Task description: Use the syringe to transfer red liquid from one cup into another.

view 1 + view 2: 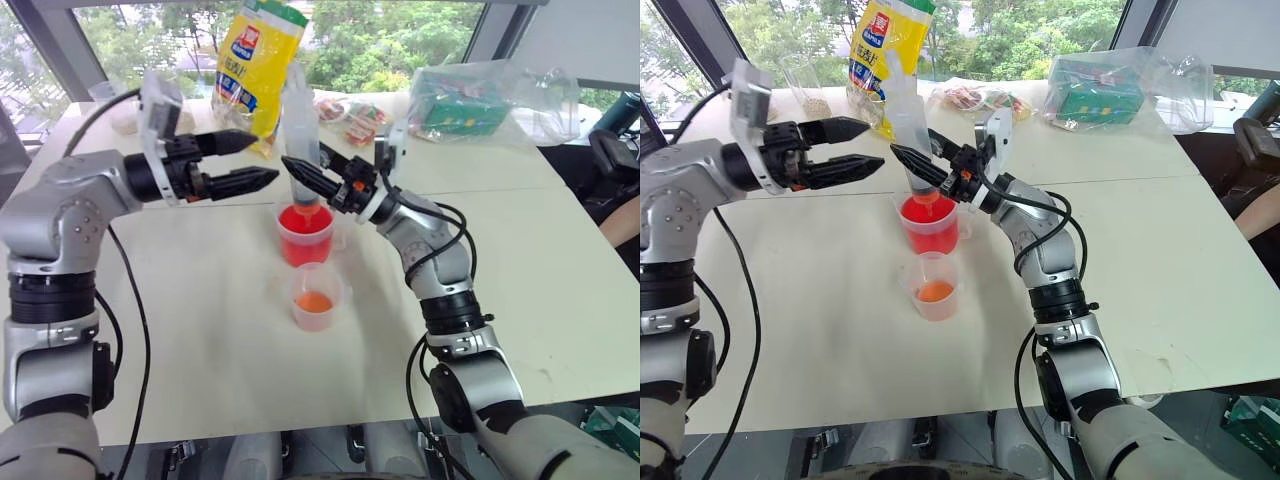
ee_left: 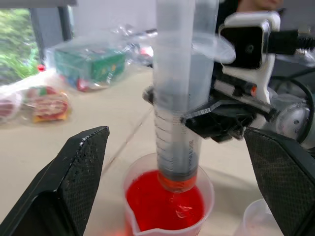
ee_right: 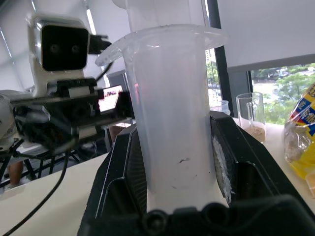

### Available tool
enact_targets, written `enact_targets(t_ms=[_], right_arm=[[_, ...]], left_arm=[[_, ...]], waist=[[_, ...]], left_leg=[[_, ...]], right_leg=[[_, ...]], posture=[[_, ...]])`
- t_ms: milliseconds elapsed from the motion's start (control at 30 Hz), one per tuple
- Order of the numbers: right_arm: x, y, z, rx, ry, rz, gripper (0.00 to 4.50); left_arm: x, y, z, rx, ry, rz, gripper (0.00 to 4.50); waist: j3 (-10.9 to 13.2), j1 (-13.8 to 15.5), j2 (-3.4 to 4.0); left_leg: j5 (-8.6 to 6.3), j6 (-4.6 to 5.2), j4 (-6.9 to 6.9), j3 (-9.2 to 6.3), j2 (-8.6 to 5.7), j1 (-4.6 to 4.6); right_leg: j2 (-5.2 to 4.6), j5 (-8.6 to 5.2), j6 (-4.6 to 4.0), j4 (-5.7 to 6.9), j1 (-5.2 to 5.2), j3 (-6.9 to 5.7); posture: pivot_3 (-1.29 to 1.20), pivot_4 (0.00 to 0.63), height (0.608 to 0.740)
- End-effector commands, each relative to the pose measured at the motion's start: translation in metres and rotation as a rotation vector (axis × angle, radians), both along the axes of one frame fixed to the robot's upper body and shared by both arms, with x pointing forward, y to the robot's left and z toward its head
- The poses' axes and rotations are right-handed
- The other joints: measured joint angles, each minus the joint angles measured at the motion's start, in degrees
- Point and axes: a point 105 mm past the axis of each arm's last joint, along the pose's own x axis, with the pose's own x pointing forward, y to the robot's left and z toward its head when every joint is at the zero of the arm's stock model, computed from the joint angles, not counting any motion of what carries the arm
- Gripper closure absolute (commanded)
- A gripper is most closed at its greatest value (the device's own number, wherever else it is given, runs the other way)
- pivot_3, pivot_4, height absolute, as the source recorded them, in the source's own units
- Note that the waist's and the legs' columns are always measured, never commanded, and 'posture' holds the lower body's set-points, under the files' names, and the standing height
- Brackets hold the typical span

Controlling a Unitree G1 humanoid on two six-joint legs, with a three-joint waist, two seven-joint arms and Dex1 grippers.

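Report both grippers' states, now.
Left gripper: open, holding nothing.
Right gripper: shut on the syringe, upright over the larger cup of red liquid.

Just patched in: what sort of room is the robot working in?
Probably an office or lab demo space, not a kitchen: a plain white table beside big windows onto trees, with a yellow snack bag and bagged packages along the far edge.

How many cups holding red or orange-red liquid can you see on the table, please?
2. The larger cup of bright red liquid stands directly under the syringe; the smaller cup with orange-red liquid stands just in front of it, nearer the robot. None seems hidden.
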Motion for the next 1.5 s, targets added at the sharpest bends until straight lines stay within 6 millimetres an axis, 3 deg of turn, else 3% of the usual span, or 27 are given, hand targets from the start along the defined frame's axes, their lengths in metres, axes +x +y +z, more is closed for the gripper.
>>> enact_targets(t_ms=[33,300,400,500,667,767,933,1500], right_arm=[[-0.014,-0.001,0.023,0.044,-0.074,0.044,3.06],[-0.051,-0.013,0.064,0.091,-0.096,0.169,3.06],[-0.076,-0.015,0.053,0.051,-0.021,0.295,3.06],[-0.086,-0.013,0.033,0.017,0.040,0.322,3.06],[-0.084,-0.009,-0.003,-0.016,0.101,0.283,3.06],[-0.082,-0.008,-0.013,-0.031,0.106,0.266,3.06],[-0.079,-0.009,-0.020,-0.040,0.109,0.252,3.06],[-0.074,-0.009,-0.027,-0.062,0.119,0.247,3.06]], left_arm=[[-0.001,0.005,0.020,-0.037,-0.069,0.022,0.03],[0.003,0.011,0.028,-0.061,-0.074,0.041,0.03],[0.004,0.013,0.030,-0.060,-0.073,0.042,0.03],[0.001,0.009,0.031,-0.058,-0.068,0.018,0.03],[-0.010,-0.004,0.033,-0.062,-0.044,-0.062,0.03],[-0.017,-0.007,0.037,-0.061,-0.029,-0.105,0.03],[-0.027,-0.009,0.038,-0.054,-0.012,-0.157,0.03],[-0.031,-0.026,0.029,-0.059,-0.011,-0.234,0.03]], waist=[[0.00,-0.02,0.00],[0.00,0.00,0.00],[-0.01,0.09,-0.01],[-0.02,0.14,-0.04],[-0.02,0.10,-0.04],[-0.01,0.06,-0.04],[-0.01,0.05,-0.05],[0.00,0.16,-0.06]], left_leg=[[0.00,0.00,0.00,0.00,0.00,0.00],[0.00,0.00,0.00,0.00,0.00,-0.01],[0.00,0.00,0.00,-0.01,0.01,-0.01],[-0.01,0.02,-0.01,-0.02,0.01,-0.01],[-0.01,0.02,0.01,0.00,0.01,0.00],[-0.01,0.02,0.01,0.01,0.00,-0.01],[-0.01,0.02,0.01,-0.01,0.00,0.00],[-0.01,0.01,0.01,-0.01,0.00,0.00]], right_leg=[[0.00,0.00,0.00,0.00,0.00,-0.01],[0.00,0.00,0.00,0.00,0.00,-0.01],[0.00,0.00,0.00,0.00,0.00,-0.01],[0.00,0.00,-0.01,-0.03,0.02,-0.03],[0.01,0.00,0.00,-0.03,0.01,-0.02],[0.01,0.00,0.00,-0.03,0.00,-0.01],[0.02,-0.01,0.00,-0.02,0.00,-0.02],[0.02,-0.01,0.00,-0.02,0.01,-0.02]], posture=[[0.00,0.150,0.740],[0.00,0.150,0.740],[0.00,0.150,0.740],[0.00,0.150,0.740],[0.00,0.150,0.740],[0.00,0.150,0.740],[0.00,0.150,0.740],[0.00,0.150,0.740]])
